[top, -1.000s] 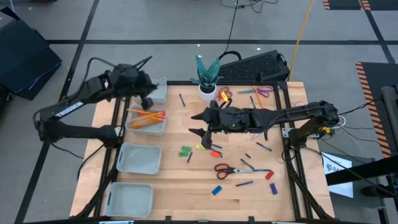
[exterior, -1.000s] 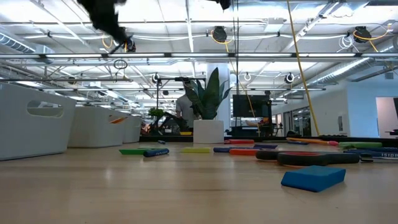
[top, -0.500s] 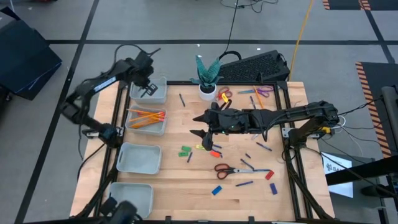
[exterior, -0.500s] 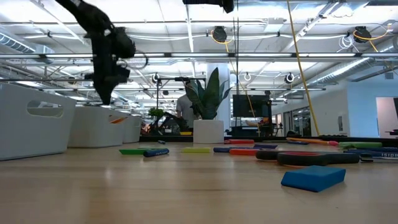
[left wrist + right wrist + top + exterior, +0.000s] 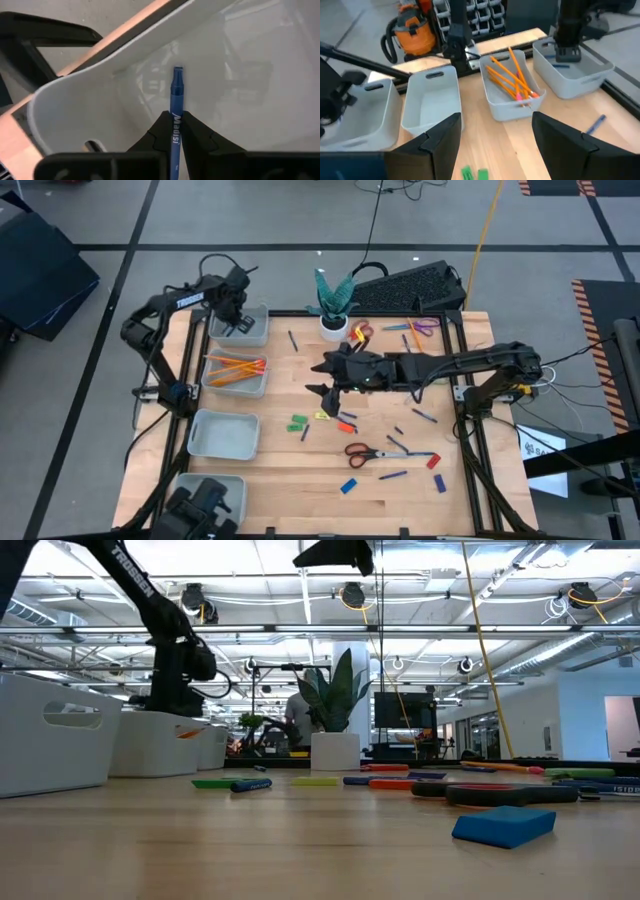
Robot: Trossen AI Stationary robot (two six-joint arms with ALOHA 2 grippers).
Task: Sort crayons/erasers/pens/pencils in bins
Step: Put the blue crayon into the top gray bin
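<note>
Four pale bins stand in a row along the table's left side. My left gripper (image 5: 238, 320) reaches down into the farthest bin (image 5: 252, 332), shut on a blue pen (image 5: 176, 95). The bin beside it (image 5: 236, 384) holds several orange pencils (image 5: 238, 367). My right gripper (image 5: 325, 388) hangs open over the table's middle, above a green eraser (image 5: 297, 423), a yellow eraser (image 5: 323, 416) and a red eraser (image 5: 346, 426). More pens (image 5: 424, 416) and erasers (image 5: 348, 486) lie flat on the right half. My left gripper pinches the blue pen's barrel (image 5: 175, 131) between its two fingers. The fingers come from above, pointing down into the bin, and the pen runs along them. Its free end (image 5: 178, 74) sticks out past the fingertips toward the bin's floor; whether it touches, I cannot tell.
A white plant pot (image 5: 334, 327) stands at the far middle, with a black speckled case behind the table. Scissors (image 5: 365, 451) lie near the front right, another pair (image 5: 424, 326) at the far right. The two nearer bins (image 5: 224, 434) (image 5: 210, 498) show nothing inside.
My left gripper has gone down with the pen from high above the table into the farthest bin, its arm swinging in toward the table's far left corner. The pen has stayed between the fingers.
</note>
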